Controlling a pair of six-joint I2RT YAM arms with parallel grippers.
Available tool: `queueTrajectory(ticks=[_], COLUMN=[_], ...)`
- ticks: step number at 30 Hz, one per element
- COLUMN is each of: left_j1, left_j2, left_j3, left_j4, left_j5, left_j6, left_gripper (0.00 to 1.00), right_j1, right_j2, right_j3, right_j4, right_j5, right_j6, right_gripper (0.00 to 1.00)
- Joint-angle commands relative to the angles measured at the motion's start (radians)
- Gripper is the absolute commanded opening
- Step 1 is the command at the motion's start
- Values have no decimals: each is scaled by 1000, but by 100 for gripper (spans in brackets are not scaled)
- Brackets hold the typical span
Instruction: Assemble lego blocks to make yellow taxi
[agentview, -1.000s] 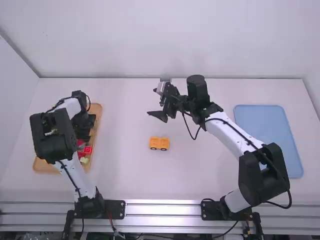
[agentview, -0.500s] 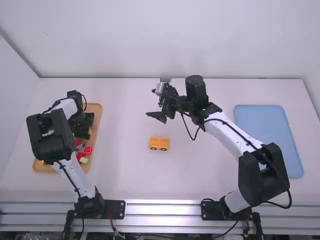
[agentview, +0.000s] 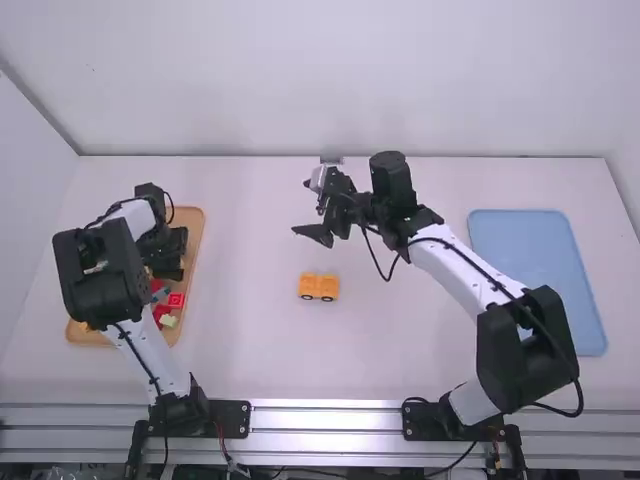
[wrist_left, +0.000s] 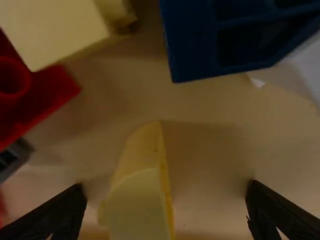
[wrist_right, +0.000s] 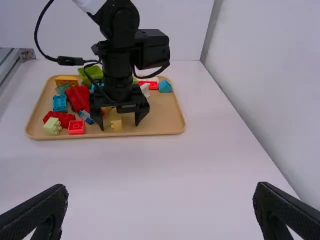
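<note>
In the high view my left gripper (agentview: 168, 262) is over the tray (agentview: 197, 240). The left wrist view has my left gripper (wrist_left: 165, 195) open, a pale yellow curved block (wrist_left: 140, 200) lying between its fingers, closer to one of them. From the right wrist view, a yellow block (wrist_right: 116, 124) sits low between that gripper's fingers. A yellow-orange car-like piece with dark wheels (agentview: 319, 287) rests on the mid-table. Beyond it my right gripper (agentview: 316, 210) is held above the table; its own wrist view shows the right gripper (wrist_right: 160, 200) open and holding nothing.
Around the left fingers lie a dark blue block (wrist_left: 200, 45), a cream block (wrist_left: 55, 30) and a red piece (wrist_left: 45, 100). More coloured blocks, such as a red one (wrist_right: 76, 127), fill the tray. A blue mat (agentview: 540, 280) lies at the table's right.
Over the tray, my left gripper has shifted slightly left and away from the fixed camera, uncovering more blocks. The right arm has barely moved, and the car-like piece has stayed put.
</note>
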Motion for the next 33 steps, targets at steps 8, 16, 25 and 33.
queueTrajectory(ticks=[8, 16, 25, 33], left_j1=[-3, -3, -2, -3], left_j2=[-20, -20, -20, -20], left_j3=[-55, -54, -54, -55], left_j4=[27, 24, 27, 0], left_j5=[11, 6, -10, -48], left_j6=[-14, 48, 90, 90], left_gripper=[83, 70, 40, 29], right_j1=[0, 0, -2, -14], right_j2=[-8, -8, -8, -8], right_j3=[32, 32, 32, 32], right_j4=[-1, -4, -19, -27], right_j5=[-6, -6, -6, -6], right_j6=[3, 4, 2, 2], right_gripper=[99, 99, 98, 98])
